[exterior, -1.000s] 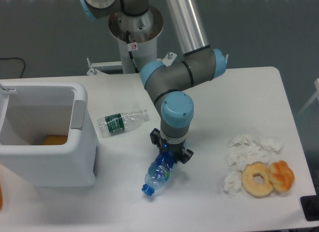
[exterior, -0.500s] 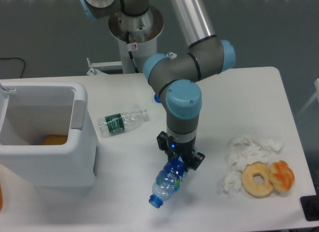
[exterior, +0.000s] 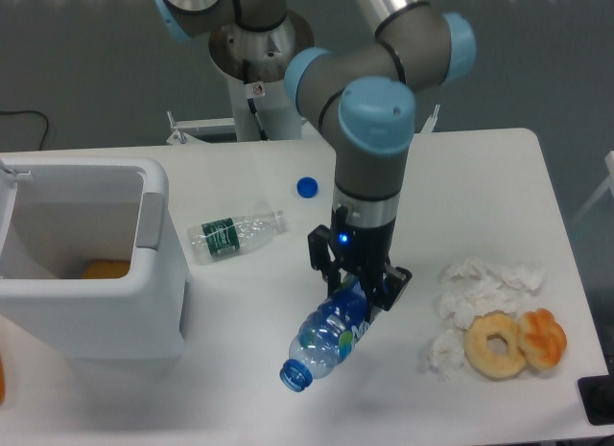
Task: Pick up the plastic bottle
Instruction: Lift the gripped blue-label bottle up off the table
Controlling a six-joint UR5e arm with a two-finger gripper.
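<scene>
One arm reaches in from the top of the view, its silver upper link running down to a grey elbow with blue caps, then a wrist section pointing down at a slight tilt over the white table (exterior: pixel 480 177). At the end of it the gripper (exterior: pixel 358 294) is clamped on the base end of the plastic bottle (exterior: pixel 329 336), its dark fingers (exterior: pixel 390 287) on either side of the blue-tinted body. The bottle hangs tilted, capped neck down and to the left, and it appears to be clear of the tabletop, though the angle makes that hard to confirm. A loose blue cap (exterior: pixel 307 187) lies on the table behind the wrist. A smaller clear bottle (exterior: pixel 235 234) with a green label lies on its side to the left, beside a white bin (exterior: pixel 153 273) holding something orange. On the right sit crumpled white tissues (exterior: pixel 484 283), a ring doughnut (exterior: pixel 496 345) and an orange pastry (exterior: pixel 544 337) touching it.
</scene>
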